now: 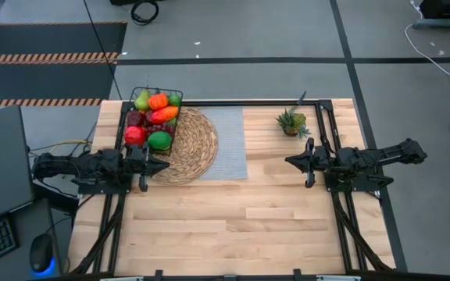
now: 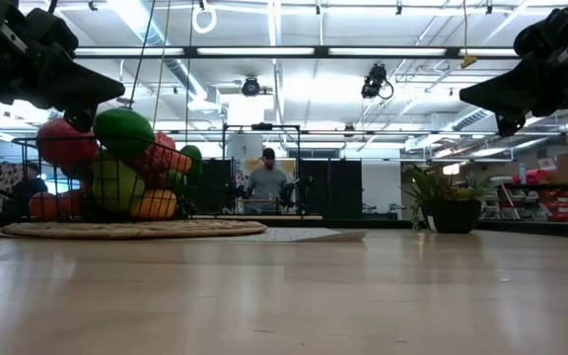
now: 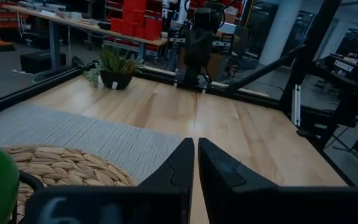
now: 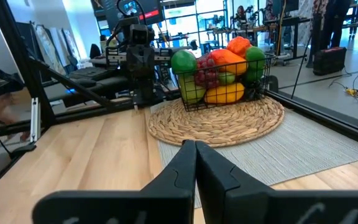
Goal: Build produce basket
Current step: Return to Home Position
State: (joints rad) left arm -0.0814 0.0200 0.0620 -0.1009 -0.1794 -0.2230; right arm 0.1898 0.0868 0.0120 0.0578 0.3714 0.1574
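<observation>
Pressed together and empty, left tool (image 1: 165,165) and right tool (image 1: 290,161) are held off the heaped small black wire-mesh basket (image 1: 153,89): filling judged done.

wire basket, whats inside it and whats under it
Inside the basket: a green pear, mangoes, red apple, green lime and grapes, heaped above the rim. It stands on the woven mat. Pieces lower in the pile, and the mat beneath it, are covered.

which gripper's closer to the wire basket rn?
Left. The left gripper sits right beside the basket, by the straw mat's edge. The right gripper is across the table, nearer the potted plant.
</observation>
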